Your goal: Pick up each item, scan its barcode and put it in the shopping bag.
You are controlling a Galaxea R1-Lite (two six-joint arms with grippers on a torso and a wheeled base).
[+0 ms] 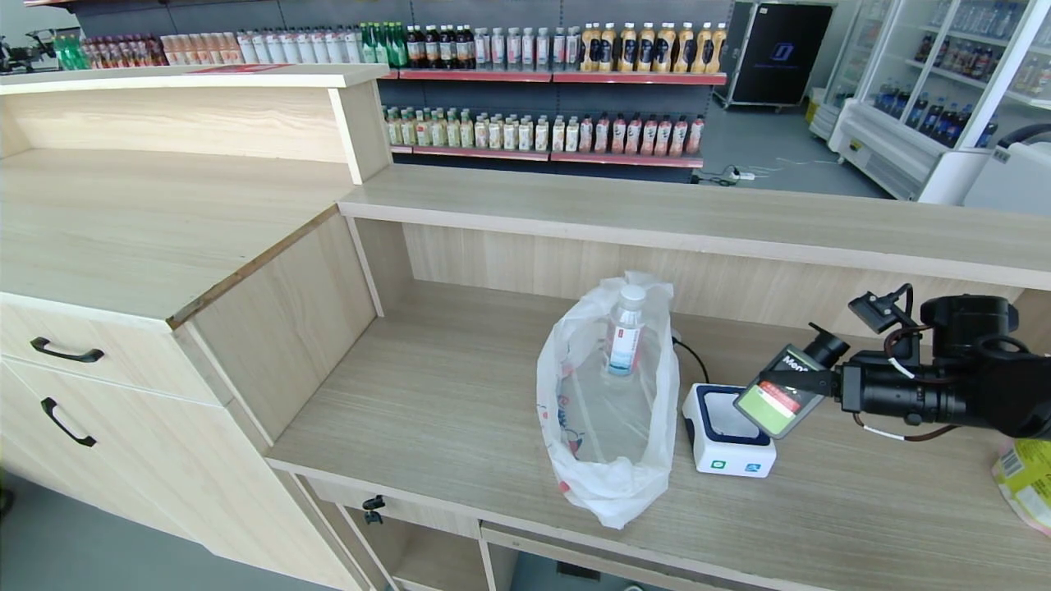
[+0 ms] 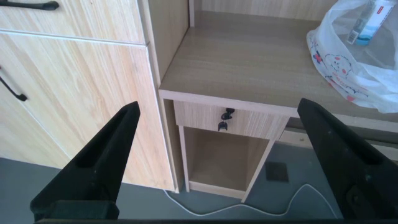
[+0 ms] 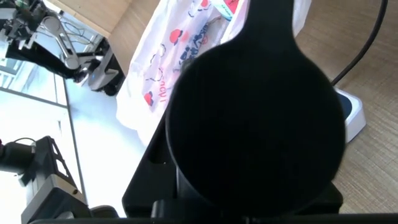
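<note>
A white plastic shopping bag (image 1: 608, 410) stands open on the counter with a clear water bottle (image 1: 626, 332) upright inside it. Just right of the bag sits a white and blue barcode scanner (image 1: 727, 431). My right gripper (image 1: 809, 373) is shut on a dark, flat-sided bottle with a green and red label and a black pump top, held tilted just above the scanner. The bottle's black top (image 3: 255, 124) covers most of the right wrist view, with the bag (image 3: 168, 68) and scanner (image 3: 348, 115) behind it. My left gripper (image 2: 217, 162) hangs open and holds nothing, raised in front of the counter's left end.
A yellow-green package (image 1: 1026, 480) lies at the counter's right edge. A raised ledge (image 1: 698, 217) runs behind the work surface and a taller cabinet (image 1: 164, 246) stands on the left. A keyed drawer (image 2: 227, 118) sits under the counter. The scanner's cable (image 1: 694, 357) runs behind the bag.
</note>
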